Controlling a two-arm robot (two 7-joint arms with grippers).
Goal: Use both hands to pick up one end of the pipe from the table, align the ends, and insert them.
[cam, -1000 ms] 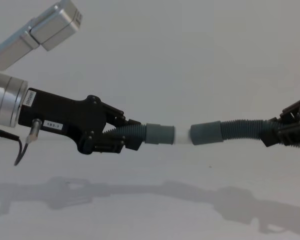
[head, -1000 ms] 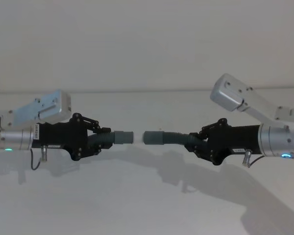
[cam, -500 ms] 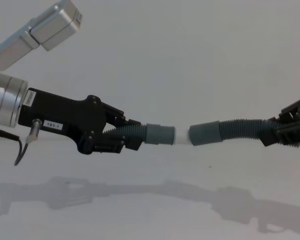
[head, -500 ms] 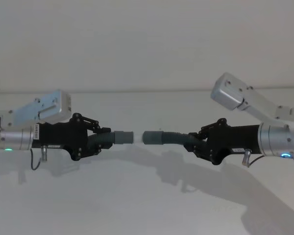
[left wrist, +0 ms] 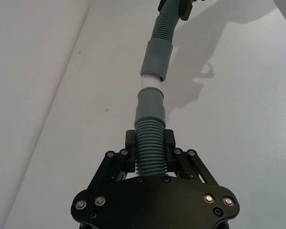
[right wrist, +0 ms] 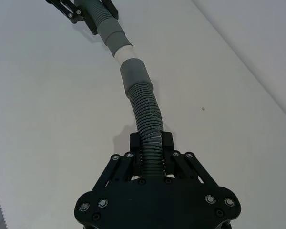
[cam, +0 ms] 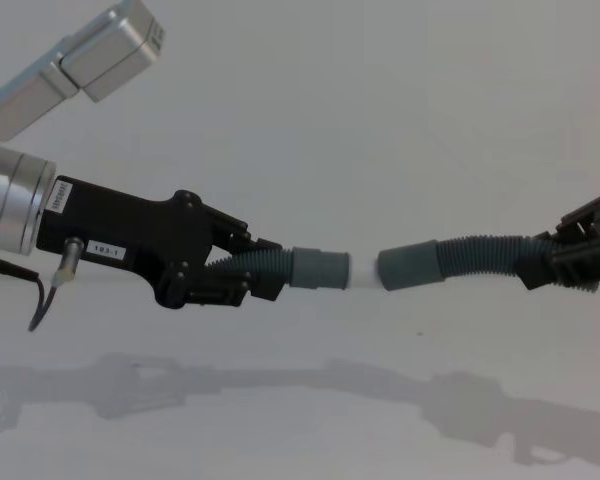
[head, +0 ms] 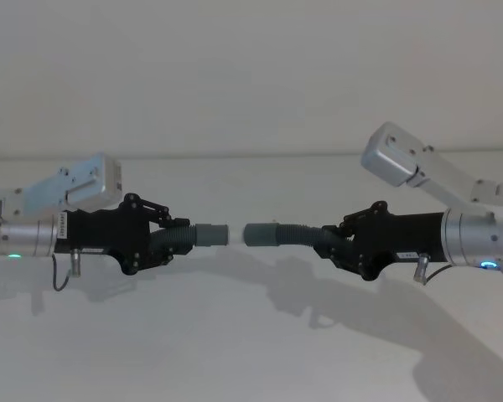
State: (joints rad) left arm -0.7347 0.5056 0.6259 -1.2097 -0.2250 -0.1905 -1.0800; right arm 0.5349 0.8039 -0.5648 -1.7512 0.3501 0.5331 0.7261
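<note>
Both pipe pieces hang in the air above the white table (head: 251, 352), end to end. My left gripper (head: 169, 239) is shut on the corrugated part of the left piece (left wrist: 150, 152), whose grey cuff (cam: 320, 269) carries a whitish tip (cam: 363, 271). My right gripper (head: 329, 243) is shut on the right piece (right wrist: 145, 107), and its cuff (cam: 410, 268) faces the tip. The tip reaches the mouth of the right cuff (left wrist: 157, 57); how deep it sits I cannot tell. The two pieces line up nearly straight, and the right hose arches slightly upward.
A plain wall rises behind the table's back edge (head: 251, 155). Silver arm links stand above each wrist, one on the left (head: 84, 184) and one on the right (head: 394, 155). A thin black cable (cam: 40, 300) hangs under the left wrist. Shadows lie on the table below.
The right gripper has hardly moved, and its cuff was already at the whitish tip. The left gripper has held still.
</note>
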